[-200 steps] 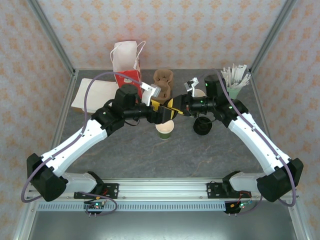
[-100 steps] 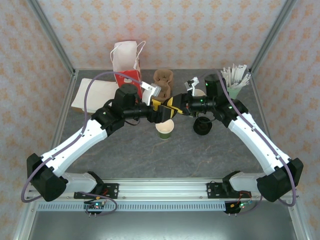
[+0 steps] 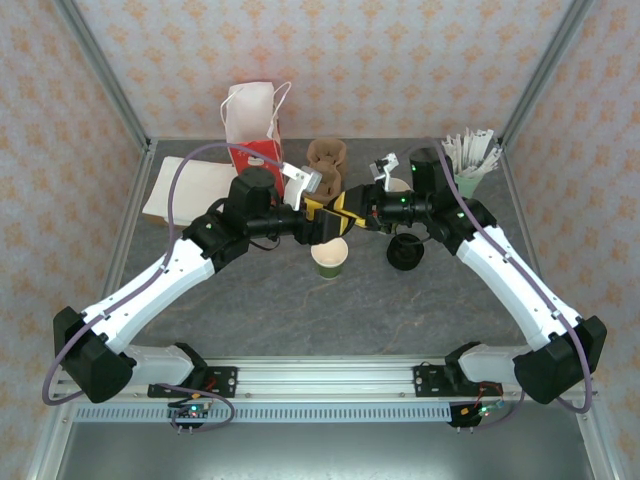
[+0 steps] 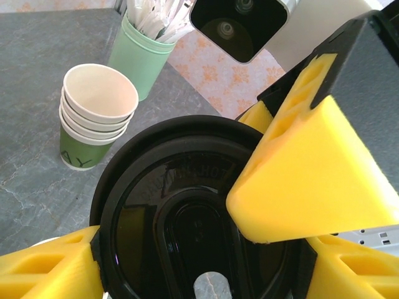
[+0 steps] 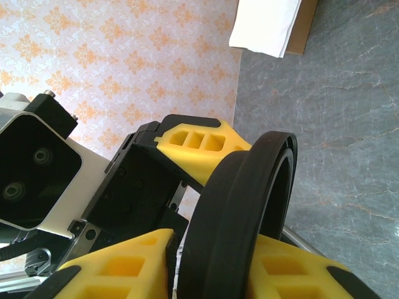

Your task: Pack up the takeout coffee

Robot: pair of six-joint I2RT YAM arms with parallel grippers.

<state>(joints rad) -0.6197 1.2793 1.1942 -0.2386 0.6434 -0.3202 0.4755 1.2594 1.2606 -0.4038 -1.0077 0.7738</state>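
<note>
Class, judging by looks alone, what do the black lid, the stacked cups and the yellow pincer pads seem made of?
Lid: glossy moulded plastic, showing reflections and raised lettering. Cups: likely paper, matte, with rolled rims. Pads: seemingly matte plastic or rubber, with moulded hollow cells.

Both arms stretched inward, left tool (image 3: 330,220) and right tool (image 3: 353,210) meeting tip to tip

This is a robot test cell dressed up as a café counter. Aluminium frame posts (image 3: 100,70) hold patterned wallpaper panels (image 3: 330,60) around a grey marbled table (image 3: 300,310). Robot arms (image 3: 160,280) stand on a mounting rail (image 3: 330,378) at 6 o'clock. A paper bag (image 3: 250,115) sits at 11 o'clock and a mint cup of sticks (image 3: 468,183) at 2 o'clock.
</note>
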